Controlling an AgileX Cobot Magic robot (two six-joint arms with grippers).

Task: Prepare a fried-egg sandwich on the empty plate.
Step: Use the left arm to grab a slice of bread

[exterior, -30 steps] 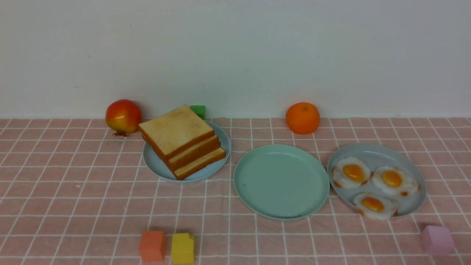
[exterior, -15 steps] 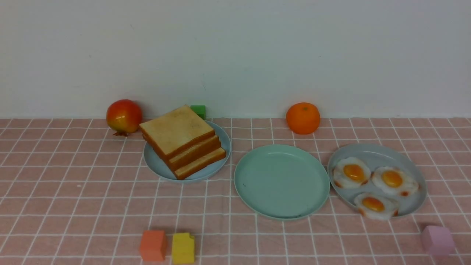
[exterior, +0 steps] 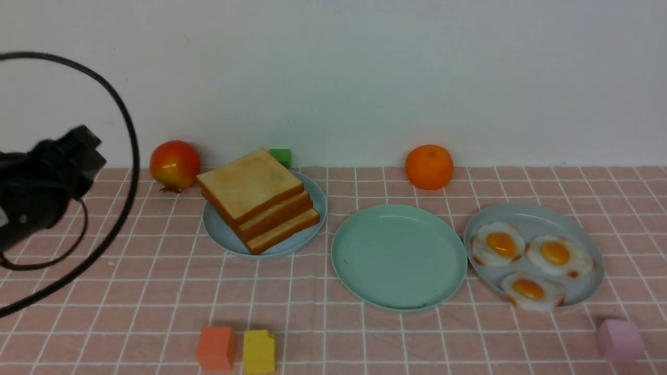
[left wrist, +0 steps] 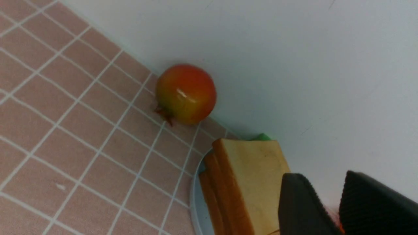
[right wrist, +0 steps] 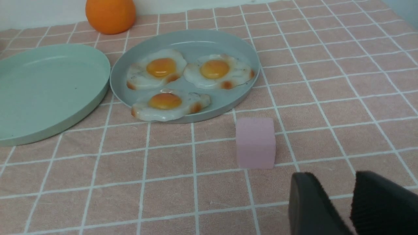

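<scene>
The mint-green plate (exterior: 398, 255) lies bare at the table's middle, also seen in the right wrist view (right wrist: 49, 88). To its left, three toast slices (exterior: 255, 198) are stacked on a pale blue plate (exterior: 219, 234). To its right, three fried eggs (exterior: 497, 244) lie on a grey-blue oval plate (exterior: 536, 213). My left arm (exterior: 36, 192) hangs at the far left, above the cloth. Its gripper (left wrist: 323, 176) is open and empty, pointing toward the toast (left wrist: 251, 176). My right gripper (right wrist: 331, 176) is open and empty, low over the cloth near a pink cube (right wrist: 255, 142), short of the eggs (right wrist: 156, 70).
A pomegranate (exterior: 175, 164), a green cube (exterior: 280, 156) and an orange (exterior: 429, 166) stand along the back wall. An orange cube (exterior: 215, 347) and a yellow cube (exterior: 259, 351) sit at the front, the pink cube (exterior: 619, 339) at the front right. A black cable (exterior: 125, 156) loops from the left arm.
My left arm and its cable have come into the front view from the left. The plates, toast and eggs have not moved.
</scene>
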